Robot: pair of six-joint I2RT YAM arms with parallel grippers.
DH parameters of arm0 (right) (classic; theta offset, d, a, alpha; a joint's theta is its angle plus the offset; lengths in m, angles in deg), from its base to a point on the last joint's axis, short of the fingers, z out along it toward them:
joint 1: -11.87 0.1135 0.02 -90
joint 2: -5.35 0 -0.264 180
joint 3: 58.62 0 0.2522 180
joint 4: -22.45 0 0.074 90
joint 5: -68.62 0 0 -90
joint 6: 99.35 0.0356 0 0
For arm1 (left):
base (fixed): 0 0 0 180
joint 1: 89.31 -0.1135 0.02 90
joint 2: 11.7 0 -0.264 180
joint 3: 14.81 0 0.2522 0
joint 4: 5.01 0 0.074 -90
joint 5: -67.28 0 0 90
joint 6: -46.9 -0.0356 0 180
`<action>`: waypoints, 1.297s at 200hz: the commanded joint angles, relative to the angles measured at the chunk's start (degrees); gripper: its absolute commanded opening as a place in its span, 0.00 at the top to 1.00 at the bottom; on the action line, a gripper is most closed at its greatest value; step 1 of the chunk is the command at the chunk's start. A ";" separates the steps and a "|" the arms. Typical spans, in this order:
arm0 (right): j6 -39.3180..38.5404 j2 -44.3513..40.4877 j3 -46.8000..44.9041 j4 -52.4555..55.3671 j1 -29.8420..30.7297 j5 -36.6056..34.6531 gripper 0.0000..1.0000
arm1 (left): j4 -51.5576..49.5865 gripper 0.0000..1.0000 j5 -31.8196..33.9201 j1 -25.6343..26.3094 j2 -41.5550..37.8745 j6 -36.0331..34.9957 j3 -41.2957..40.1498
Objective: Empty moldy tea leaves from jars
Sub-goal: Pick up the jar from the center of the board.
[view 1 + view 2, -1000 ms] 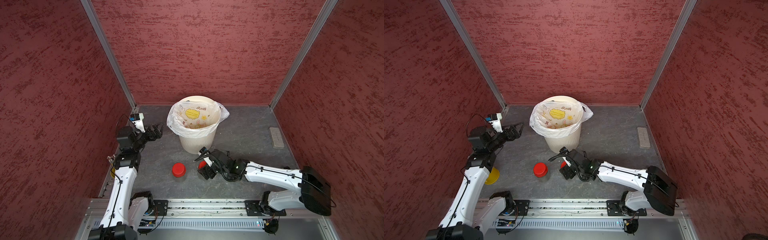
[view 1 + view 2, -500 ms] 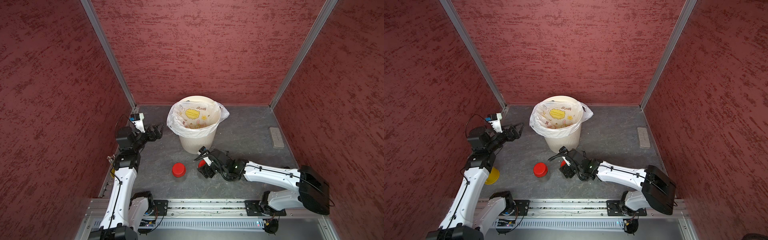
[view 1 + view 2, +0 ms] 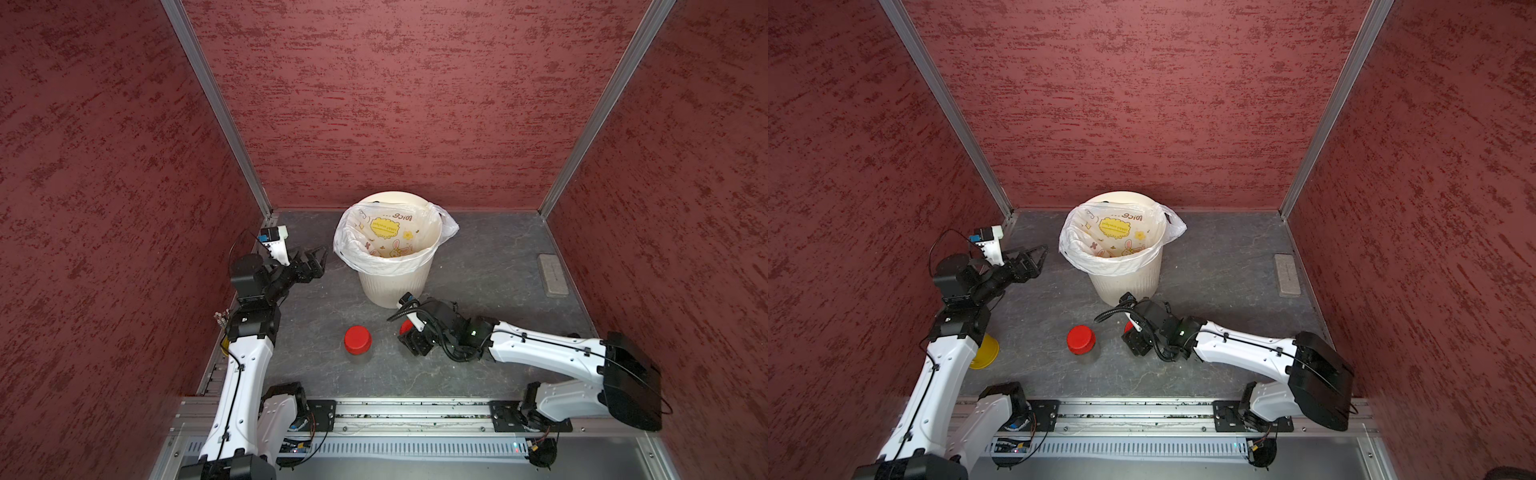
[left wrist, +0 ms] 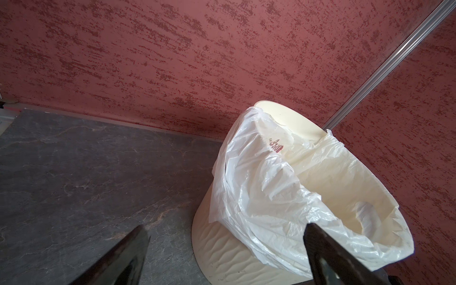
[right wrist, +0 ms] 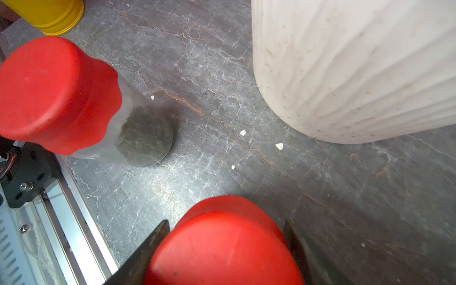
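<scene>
- The small clear jar with a round red screw lid [image 5: 56, 96] stood upright on the grey stone-look floor [image 3: 490, 266], lid on, with a layer of dark tea leaves [image 5: 145, 138] at its bottom.
- A second red-lidded clear jar [image 5: 222, 251] stood near it, just in front of the cream ribbed bin [image 5: 345, 74]. Its lid hid whatever it held.
- My right gripper [image 5: 225, 223] straddled that second lid, a finger close at each side. I could not tell whether it pressed.
- The bin's white printed bag [image 3: 386, 266] was folded over the rim, its mouth open upward.
- My left gripper [image 3: 316, 254] hovered beside the bin, fingers spread wide, holding nothing.
- A yellow container [image 3: 984, 353] sat at the floor's left edge, beside my left arm.
- Bare floor lay between the two jars and to the right of the bin, and the metal rail [image 3: 415, 409] bounded the front.
</scene>
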 commanded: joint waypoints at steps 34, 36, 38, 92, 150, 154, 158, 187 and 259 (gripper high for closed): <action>0.60 -0.26 14.05 7.59 -0.79 -1.93 0.46 | 6.37 0.00 -3.79 -0.60 -2.46 2.04 -1.66; 0.42 -0.19 14.48 7.82 -0.84 -1.89 0.47 | 6.48 0.00 -4.27 -0.59 -2.39 1.98 -1.62; 0.27 -0.13 14.90 8.03 -0.85 -1.77 0.47 | 6.54 0.00 -4.75 -0.59 -2.38 1.84 -1.61; -3.78 0.87 25.59 14.41 -1.73 0.69 0.47 | 11.91 0.01 -12.74 -0.15 -2.78 -0.20 -3.22; -9.17 3.55 38.13 20.50 -4.47 3.26 0.46 | 13.95 0.00 -27.65 1.59 -4.33 -6.63 -3.54; -9.43 3.73 38.78 20.65 -4.70 3.50 0.46 | 13.56 0.00 -27.61 2.04 -4.61 -7.71 -3.39; -9.67 3.92 39.31 20.82 -4.99 3.90 0.46 | 13.14 0.00 -27.63 2.38 -4.83 -8.57 -3.18; -11.30 5.10 43.57 21.25 -6.91 8.19 0.47 | 9.08 0.00 -28.05 6.16 -5.20 -17.55 -1.80; -15.15 11.28 53.11 24.21 -7.82 14.96 0.49 | 3.70 0.02 -28.48 13.14 0.39 -29.04 2.53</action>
